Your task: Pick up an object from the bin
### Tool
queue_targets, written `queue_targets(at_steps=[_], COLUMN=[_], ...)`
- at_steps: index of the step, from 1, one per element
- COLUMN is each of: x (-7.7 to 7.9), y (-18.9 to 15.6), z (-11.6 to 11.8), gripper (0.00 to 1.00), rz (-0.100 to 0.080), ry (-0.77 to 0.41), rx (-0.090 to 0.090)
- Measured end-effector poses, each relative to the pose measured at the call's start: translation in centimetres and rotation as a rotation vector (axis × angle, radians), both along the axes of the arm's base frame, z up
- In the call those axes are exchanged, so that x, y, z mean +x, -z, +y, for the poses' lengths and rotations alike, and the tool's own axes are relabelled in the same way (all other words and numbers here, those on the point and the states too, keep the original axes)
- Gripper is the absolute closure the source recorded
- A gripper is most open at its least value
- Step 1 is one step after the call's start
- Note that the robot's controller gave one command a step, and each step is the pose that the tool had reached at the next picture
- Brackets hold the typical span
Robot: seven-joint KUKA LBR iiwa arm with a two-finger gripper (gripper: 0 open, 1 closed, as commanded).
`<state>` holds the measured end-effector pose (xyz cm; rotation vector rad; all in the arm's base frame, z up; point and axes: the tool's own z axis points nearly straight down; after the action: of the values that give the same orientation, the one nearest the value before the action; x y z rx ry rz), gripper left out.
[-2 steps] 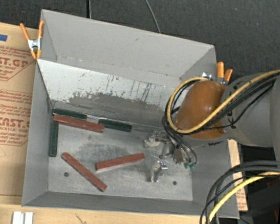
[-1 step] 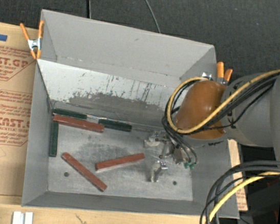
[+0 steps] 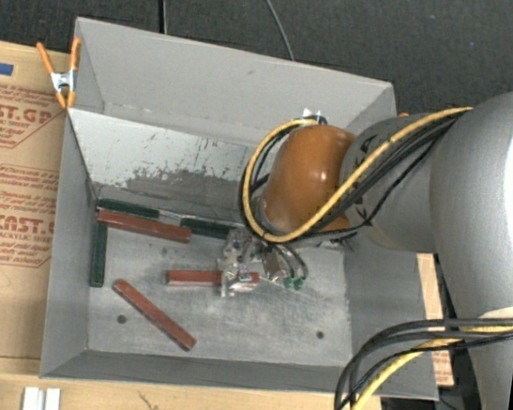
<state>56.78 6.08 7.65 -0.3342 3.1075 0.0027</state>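
Showing gripper (image 3: 241, 278) low over scuffed grey bin floor (image 3: 295, 333), at end of short red-brown stick (image 3: 191, 279).
Opening width: cannot tell.

Bin floor (image 3: 316, 317) — sticks (image 3: 153, 314) left, tool (image 3: 239, 277) right

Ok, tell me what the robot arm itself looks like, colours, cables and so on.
The arm is built of thick, rounded silver-grey links. A glossy orange-brown dome cover sits at its wrist, with black and yellow cables looped round it. Below the dome is a small bare-metal pincer with a bit of green wiring beside it.
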Motion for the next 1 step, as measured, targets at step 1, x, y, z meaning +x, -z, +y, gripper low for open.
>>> queue_targets(at_steps=[1], x=[0.0], y=[0.0], z=[0.0], gripper=[1.0], rz=[0.0], ry=[0.0], rx=[0.0])
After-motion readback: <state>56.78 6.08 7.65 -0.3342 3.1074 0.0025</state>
